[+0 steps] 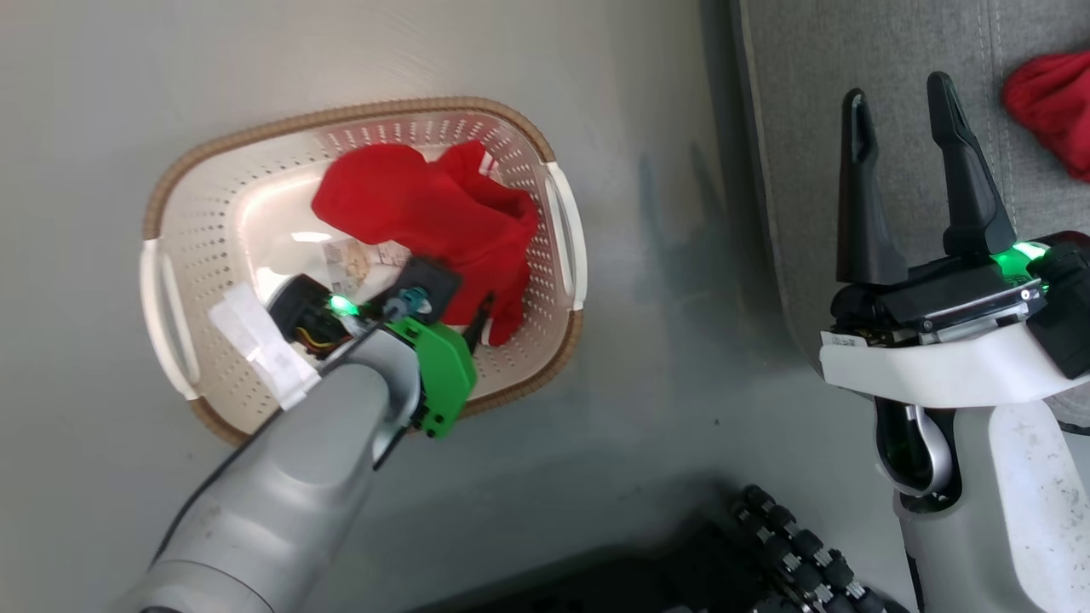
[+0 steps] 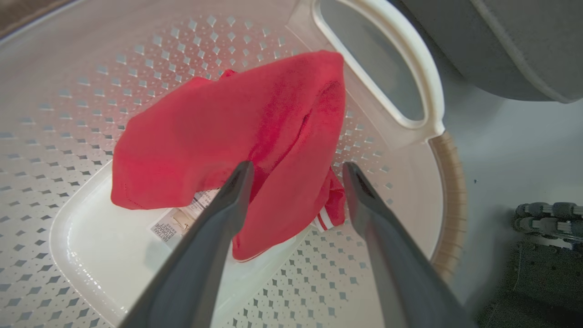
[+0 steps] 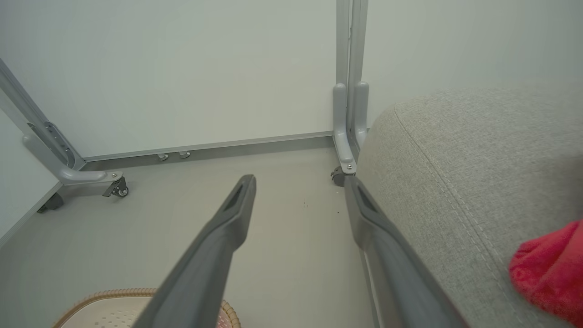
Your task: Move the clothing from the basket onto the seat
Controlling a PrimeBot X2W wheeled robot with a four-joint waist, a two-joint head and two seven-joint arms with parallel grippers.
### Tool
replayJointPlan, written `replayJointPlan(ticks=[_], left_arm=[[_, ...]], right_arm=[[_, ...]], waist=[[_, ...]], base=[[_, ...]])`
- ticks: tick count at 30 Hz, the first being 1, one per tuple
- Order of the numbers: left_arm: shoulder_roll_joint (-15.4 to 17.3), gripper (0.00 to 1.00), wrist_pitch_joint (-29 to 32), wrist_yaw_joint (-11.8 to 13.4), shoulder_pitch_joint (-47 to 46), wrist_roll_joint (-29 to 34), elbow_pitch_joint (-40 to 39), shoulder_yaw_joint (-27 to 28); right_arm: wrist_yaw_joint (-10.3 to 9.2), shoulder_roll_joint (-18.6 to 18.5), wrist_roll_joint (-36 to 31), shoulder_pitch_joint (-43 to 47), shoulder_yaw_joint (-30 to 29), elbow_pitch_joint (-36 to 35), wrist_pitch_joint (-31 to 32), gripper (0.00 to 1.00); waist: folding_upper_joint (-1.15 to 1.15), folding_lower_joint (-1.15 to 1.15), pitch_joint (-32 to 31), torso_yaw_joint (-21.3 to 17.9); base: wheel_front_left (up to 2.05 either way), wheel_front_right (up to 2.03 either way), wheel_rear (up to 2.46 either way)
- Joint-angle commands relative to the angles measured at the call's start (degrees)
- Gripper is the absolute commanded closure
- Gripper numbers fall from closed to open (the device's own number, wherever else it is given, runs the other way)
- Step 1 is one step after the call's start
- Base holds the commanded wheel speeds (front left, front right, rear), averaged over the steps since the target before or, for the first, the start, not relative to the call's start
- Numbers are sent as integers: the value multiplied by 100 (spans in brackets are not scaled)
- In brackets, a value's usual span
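One red garment lies crumpled in the cream basket, over the right half of its floor and partly over the label sticker. My left arm reaches down into the basket. In the left wrist view my left gripper is open, its fingers straddling the lower fold of that garment just above the floor. A second red garment rests on the grey seat. My right gripper stands open and holds nothing over the seat's left edge.
The basket sits on pale grey floor just left of the seat. My wheeled base is at the bottom. A white panel on a metal frame with castors stands beyond the seat's corner.
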Motion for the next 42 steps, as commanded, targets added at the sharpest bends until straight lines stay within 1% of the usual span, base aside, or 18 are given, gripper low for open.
replayJointPlan(ticks=[1, 8, 19, 22, 23, 24, 30, 34, 42], left_arm=[[94, 0, 36, -14, -172, -113, 118, -7], [254, 0, 170, -15, -524, -368, 632, -116], [378, 0, 352, -15, -961, -672, 1189, -255], [365, 0, 352, -15, -993, -764, 1268, -283], [373, 48, 330, -15, -1008, -800, 1281, -299], [388, 100, 311, -15, -1014, -823, 1295, -303], [433, 100, 214, -15, -1064, -897, 1401, -393], [375, 100, 57, -8, -1003, -934, 1492, -403], [171, 100, -497, 0, -665, -1006, 1527, -421]], right_arm=[[-8, 7, 37, -100, 38, 26, -61, 0], [-8, 7, 178, -168, 148, 96, -165, 0], [-8, 6, 364, -251, 308, 178, -241, 0], [-8, 6, 388, -232, 320, 200, -239, 0], [-8, 6, 392, -233, 318, 195, -238, 0], [-8, 6, 399, -235, 315, 188, -238, 0], [-8, 6, 396, -298, 285, 174, -240, 0], [-8, 5, 257, -295, 256, 212, -238, 0], [-8, 4, -37, -151, 223, 376, -239, 0]], waist=[[0, -1, 465, -373], [0, -1, 778, -555], [0, -1, 1131, -819], [0, -1, 1150, -842], [0, -1, 1152, -847], [0, -1, 1154, -851], [0, -1, 1111, -839], [0, -1, 952, -775], [0, -1, 258, -456]], base=[[0, 0, 0], [0, 0, 0], [0, 0, 0], [0, 0, 0], [0, 0, 0], [0, 0, 0], [0, 0, 0], [0, 0, 0], [0, 0, 0]])
